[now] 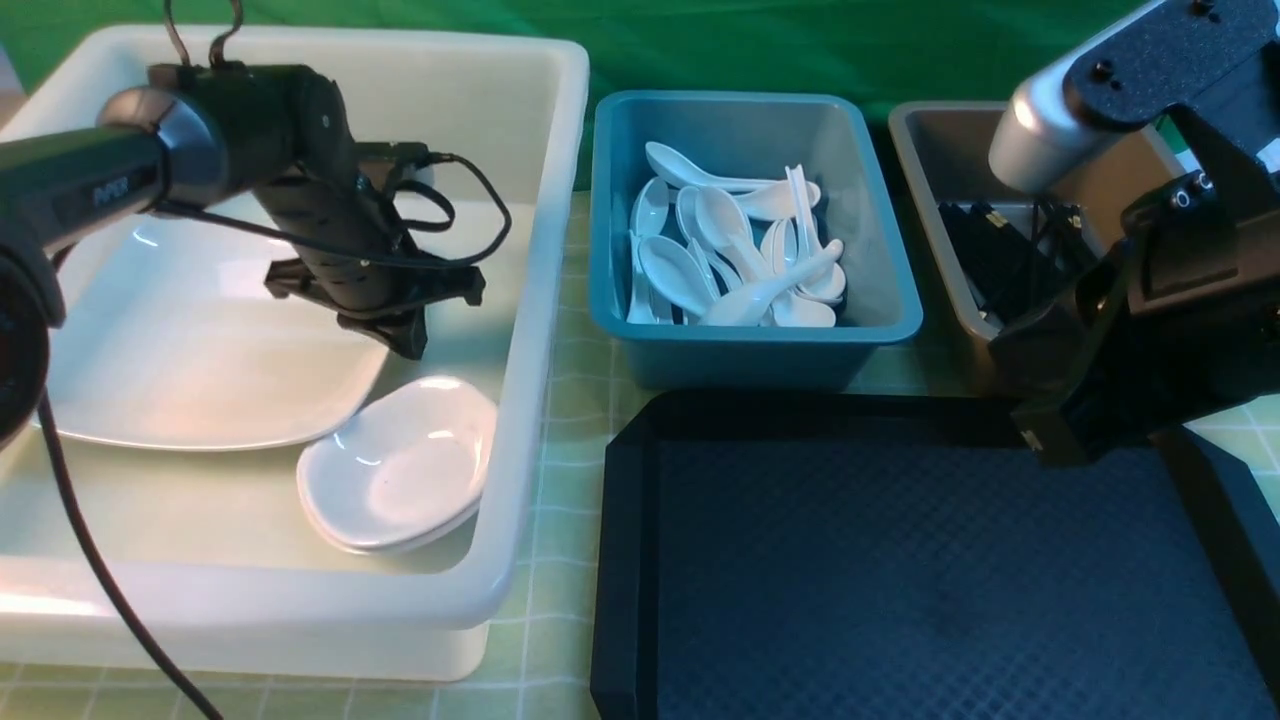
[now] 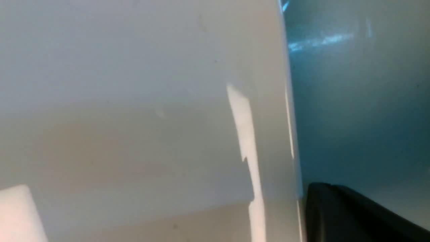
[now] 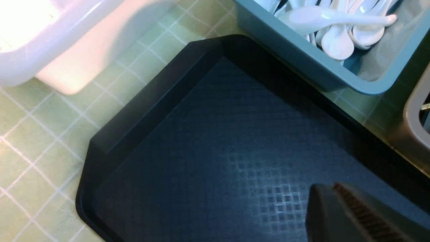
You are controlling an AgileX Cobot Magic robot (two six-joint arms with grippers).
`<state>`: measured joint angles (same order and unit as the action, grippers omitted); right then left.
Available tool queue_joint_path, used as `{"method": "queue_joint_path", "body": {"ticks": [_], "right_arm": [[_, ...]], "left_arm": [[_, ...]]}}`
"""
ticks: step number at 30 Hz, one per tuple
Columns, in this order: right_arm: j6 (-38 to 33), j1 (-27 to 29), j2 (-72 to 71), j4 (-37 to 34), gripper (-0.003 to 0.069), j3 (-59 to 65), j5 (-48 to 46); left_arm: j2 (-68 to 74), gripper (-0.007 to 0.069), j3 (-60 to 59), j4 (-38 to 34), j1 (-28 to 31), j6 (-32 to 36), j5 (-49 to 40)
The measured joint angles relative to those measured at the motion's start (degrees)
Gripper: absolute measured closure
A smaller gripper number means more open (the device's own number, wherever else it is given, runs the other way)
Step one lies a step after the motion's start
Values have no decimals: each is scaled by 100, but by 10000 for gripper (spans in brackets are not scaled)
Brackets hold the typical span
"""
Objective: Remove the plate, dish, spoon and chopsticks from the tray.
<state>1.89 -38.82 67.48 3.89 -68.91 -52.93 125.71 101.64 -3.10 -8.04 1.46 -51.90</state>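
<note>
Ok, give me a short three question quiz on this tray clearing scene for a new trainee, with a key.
1. True or false: the tray has nothing on it.
2. Which container holds the plate? A teal tub, B white tub, C brown-grey tub.
3. Fill in: the spoons lie in the ____ tub.

Key: 1 true. 2 B, the white tub; small dishes sit beside the plate. 3 teal, the teal tub.

left end effector (image 1: 405,335) closed, right end effector (image 3: 339,215) closed
</note>
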Motion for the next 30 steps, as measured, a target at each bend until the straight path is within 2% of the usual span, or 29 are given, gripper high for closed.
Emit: {"method": "queue_joint_path", "body": {"ticks": [2,7,10,14,19,22,30], "right_arm": [[0,0,0,0,648,0,0],[0,0,0,0,647,0,0],[0,0,0,0,645,0,0],[-6,0,0,0,645,0,0],[-6,0,0,0,645,0,0],[-26,0,0,0,642,0,0],[-378,0,0,105,638,0,-5]], "left_arm": [[-17,641,5,-7,0,86,-161],[-53,641,10,-218,10,605,-1202],[-53,641,10,-497,17,785,-1377],[-53,641,10,-1245,-8,1297,-1686],[-102,641,10,-1414,-65,1623,-1727],[-280,641,68,-1215,-65,1560,-1739],[-1496,641,140,-457,-48,760,-1751]]}}
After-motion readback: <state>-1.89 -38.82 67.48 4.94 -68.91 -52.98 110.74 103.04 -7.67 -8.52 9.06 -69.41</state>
